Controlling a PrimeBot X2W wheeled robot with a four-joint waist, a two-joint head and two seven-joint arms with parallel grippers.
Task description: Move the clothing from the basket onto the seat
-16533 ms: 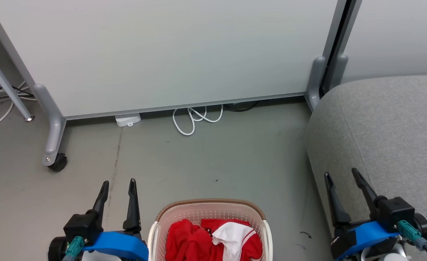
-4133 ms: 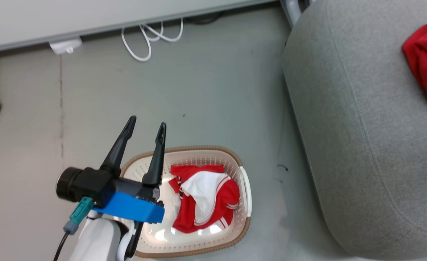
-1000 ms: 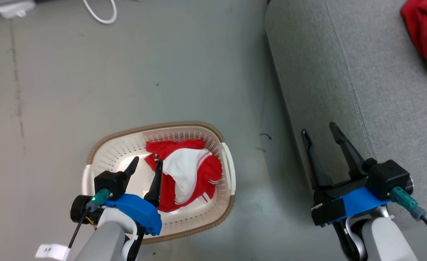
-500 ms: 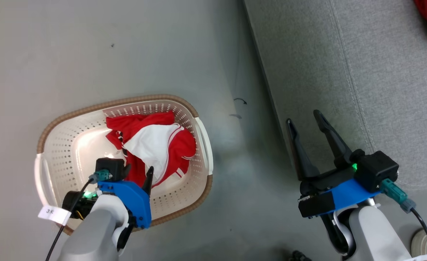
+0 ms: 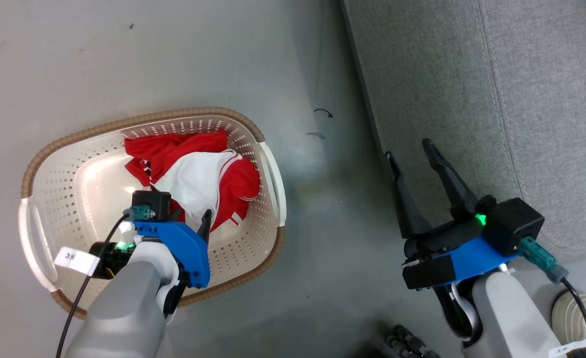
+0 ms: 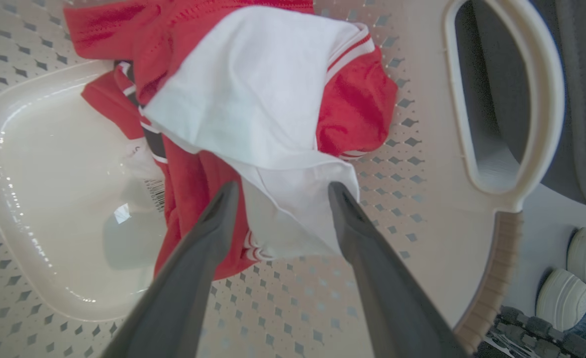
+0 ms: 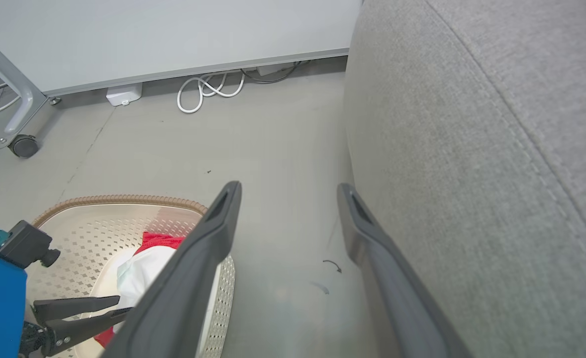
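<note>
Red-and-white clothing (image 5: pixel 193 171) lies bunched in the basket (image 5: pixel 139 119), toward its seat-side end and dead ahead of the left gripper (image 6: pixel 283 189), the nearer one. Its fingers (image 6: pixel 208 233) stand apart, tips at a white fold, the arm angled steeply down. The right gripper (image 5: pixel 407 149), also spread and empty, hangs by the seat (image 5: pixel 472 99).

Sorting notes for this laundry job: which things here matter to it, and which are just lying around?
Job: red and white garment, basket, sofa seat, left gripper, right gripper.
Lying about: white cable, white box, wheel, a person's shoes.
</note>
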